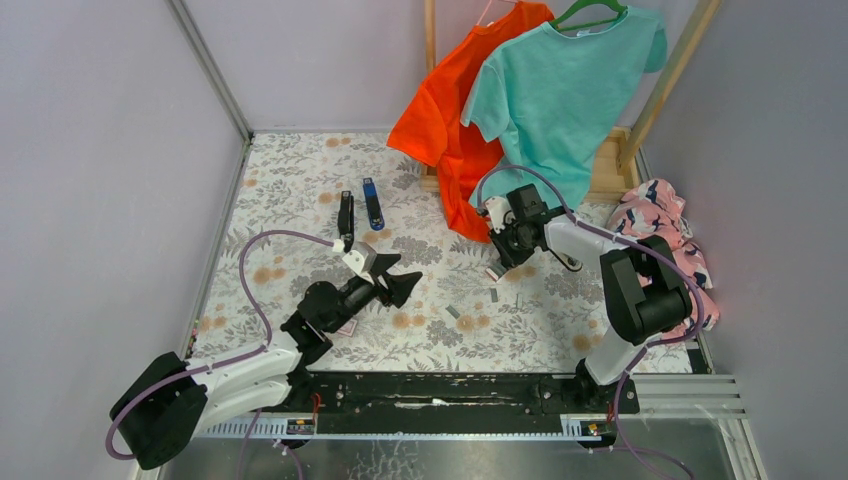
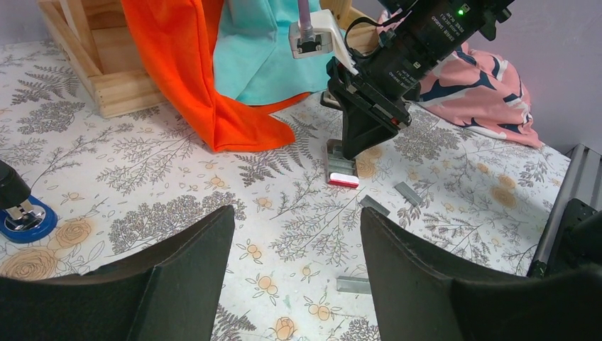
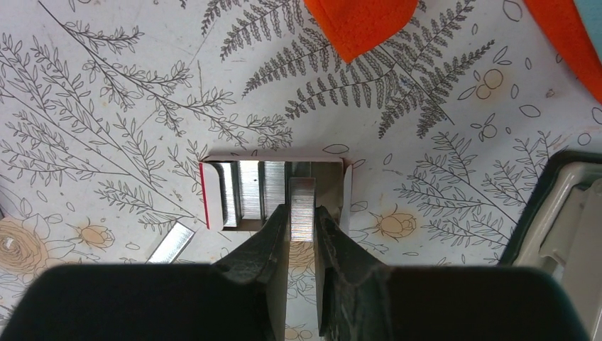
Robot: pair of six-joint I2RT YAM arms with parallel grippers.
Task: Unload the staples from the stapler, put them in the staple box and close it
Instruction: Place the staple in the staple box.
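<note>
Right gripper [image 3: 302,213]: jaws drawn almost together, pinching a staple strip [image 3: 302,190] between the fingertips. The strip stands over the near edge of a small red-and-white box [image 3: 204,195], which is open and holds further rows of staples side by side. Whether the held strip touches the box cannot be told. The box rests on the floral table [image 1: 300,170], just short of the hem of an orange T-shirt [image 1: 450,120].

Left gripper [image 1: 398,275]: jaws spread wide, nothing between them, above the table and pointing toward the right gripper; its fingers [image 2: 192,263] frame tablecloth with a loose staple strip on it.

Loose staple strips [image 2: 408,193]: several short silvery pieces lie flat on the cloth between the two grippers, apart from one another; one lies just beside the box on the wrist view.

Stapler [image 1: 346,215]: black, lying on the table beyond the left arm, touched by neither gripper. A blue-and-black bar [image 1: 373,203] lies just beside it.

Surroundings: a teal T-shirt [image 1: 560,90] hangs beside the orange one at the far edge; a pink patterned cloth [image 1: 655,215] lies bunched at the right
</note>
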